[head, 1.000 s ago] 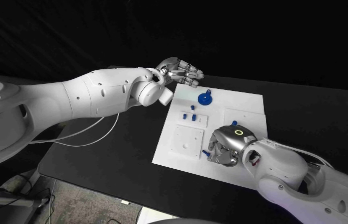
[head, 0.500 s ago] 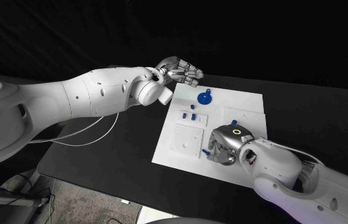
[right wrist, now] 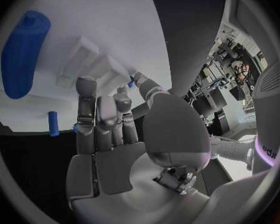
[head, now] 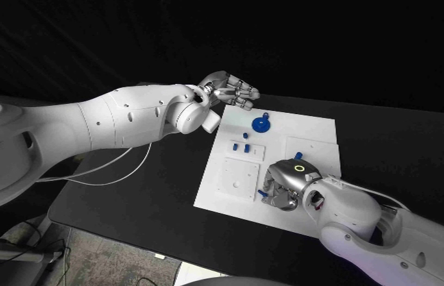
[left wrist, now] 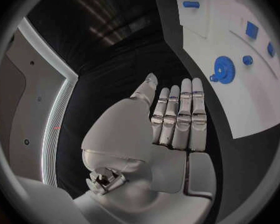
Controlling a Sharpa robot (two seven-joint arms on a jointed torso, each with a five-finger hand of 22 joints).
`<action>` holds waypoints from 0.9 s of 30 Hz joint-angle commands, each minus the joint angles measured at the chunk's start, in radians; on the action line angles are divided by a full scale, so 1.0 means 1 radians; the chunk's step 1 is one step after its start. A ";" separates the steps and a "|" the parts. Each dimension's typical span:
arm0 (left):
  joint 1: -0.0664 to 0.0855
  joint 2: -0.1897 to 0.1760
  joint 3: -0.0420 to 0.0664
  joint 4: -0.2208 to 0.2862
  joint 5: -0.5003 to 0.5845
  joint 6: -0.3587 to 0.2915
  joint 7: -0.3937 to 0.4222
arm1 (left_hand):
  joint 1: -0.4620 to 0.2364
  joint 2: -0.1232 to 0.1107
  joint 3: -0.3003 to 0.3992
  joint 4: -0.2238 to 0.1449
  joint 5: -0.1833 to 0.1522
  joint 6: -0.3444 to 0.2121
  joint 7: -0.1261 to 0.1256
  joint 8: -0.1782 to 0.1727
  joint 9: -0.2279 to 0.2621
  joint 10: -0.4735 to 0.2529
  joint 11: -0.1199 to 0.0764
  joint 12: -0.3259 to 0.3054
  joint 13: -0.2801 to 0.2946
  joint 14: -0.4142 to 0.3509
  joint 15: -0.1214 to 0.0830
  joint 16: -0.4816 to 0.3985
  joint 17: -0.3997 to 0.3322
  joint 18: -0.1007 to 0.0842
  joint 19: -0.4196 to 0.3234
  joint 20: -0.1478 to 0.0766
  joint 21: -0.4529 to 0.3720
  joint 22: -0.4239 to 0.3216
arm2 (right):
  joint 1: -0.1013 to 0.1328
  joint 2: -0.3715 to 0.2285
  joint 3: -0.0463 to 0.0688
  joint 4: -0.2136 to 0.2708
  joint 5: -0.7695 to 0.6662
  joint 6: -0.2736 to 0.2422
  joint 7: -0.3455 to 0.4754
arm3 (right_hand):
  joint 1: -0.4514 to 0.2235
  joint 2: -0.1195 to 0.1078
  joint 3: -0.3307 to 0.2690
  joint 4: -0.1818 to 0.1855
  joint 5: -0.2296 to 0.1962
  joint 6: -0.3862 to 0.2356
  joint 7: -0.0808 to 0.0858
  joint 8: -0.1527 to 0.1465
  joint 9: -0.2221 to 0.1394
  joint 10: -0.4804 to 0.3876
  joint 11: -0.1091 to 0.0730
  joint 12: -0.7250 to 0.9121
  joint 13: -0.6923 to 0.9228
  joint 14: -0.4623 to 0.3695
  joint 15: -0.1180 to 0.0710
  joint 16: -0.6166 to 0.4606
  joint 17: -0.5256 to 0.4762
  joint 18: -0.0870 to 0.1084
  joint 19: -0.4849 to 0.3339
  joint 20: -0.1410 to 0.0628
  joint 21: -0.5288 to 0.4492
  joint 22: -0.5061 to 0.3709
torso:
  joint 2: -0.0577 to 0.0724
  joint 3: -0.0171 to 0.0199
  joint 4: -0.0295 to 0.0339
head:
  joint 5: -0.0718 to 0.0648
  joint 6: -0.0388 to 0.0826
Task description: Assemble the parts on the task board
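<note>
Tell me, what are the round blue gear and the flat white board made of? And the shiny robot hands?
The round blue gear looks like matte plastic: even colour, no glints. The flat white task board seems plastic too, smooth and dull, though painted metal is possible. The right hand and left hand look like brushed metal, silver with soft highlights; it could be a metallic coating.

Glossy white arms, silver segmented left hand (head: 230, 90), right hand (head: 285, 185) with glowing ring light, thin white cables
</note>
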 commanded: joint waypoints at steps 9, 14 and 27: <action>0.002 0.000 0.001 0.002 -0.005 0.012 0.003 | 0.012 0.001 -0.001 -0.003 -0.004 -0.006 -0.002 -0.002 -0.001 -0.006 0.003 -0.002 -0.001 -0.007 0.000 -0.003 -0.001 0.000 0.004 -0.001 0.004 -0.001 | -0.007 0.005 -0.005 -0.010 -0.013 0.008 0.007 | 0.001 0.005 0.028 -0.009 0.001 0.010 -0.001 -0.001 -0.001 0.006 -0.002 -0.006 -0.002 0.012 -0.001 -0.006 -0.001 0.020 -0.009 0.001 0.000 0.062 | 0.000 0.0003 0.0000 | -0.001 -0.001; 0.002 0.000 0.001 0.002 -0.007 0.014 0.001 | 0.014 0.002 0.000 -0.004 -0.004 -0.006 -0.002 -0.002 -0.001 -0.006 0.002 -0.002 -0.001 -0.008 0.000 -0.004 -0.001 0.000 0.004 -0.001 0.004 -0.001 | -0.008 0.005 -0.007 -0.013 -0.019 0.007 0.007 | 0.024 0.010 0.096 -0.052 0.020 0.015 0.001 -0.001 -0.001 0.002 -0.002 -0.010 -0.003 0.012 -0.001 -0.008 -0.002 0.022 -0.012 0.000 0.000 0.063 | 0.000 0.0002 -0.0002 | -0.001 -0.002; 0.002 -0.003 0.001 0.002 -0.012 0.020 -0.005 | 0.015 0.003 0.002 -0.006 -0.004 -0.005 -0.002 -0.002 -0.001 -0.006 0.003 -0.002 -0.001 -0.007 0.000 -0.003 -0.001 0.000 0.003 -0.001 0.005 -0.002 | -0.009 0.001 -0.009 -0.014 -0.034 0.005 0.005 | -0.005 0.031 0.213 -0.203 0.156 0.025 0.011 -0.002 -0.001 -0.002 -0.001 -0.016 -0.006 0.010 0.000 -0.009 -0.001 0.038 -0.039 0.003 0.056 0.065 | 0.000 0.0000 -0.0006 | -0.002 -0.006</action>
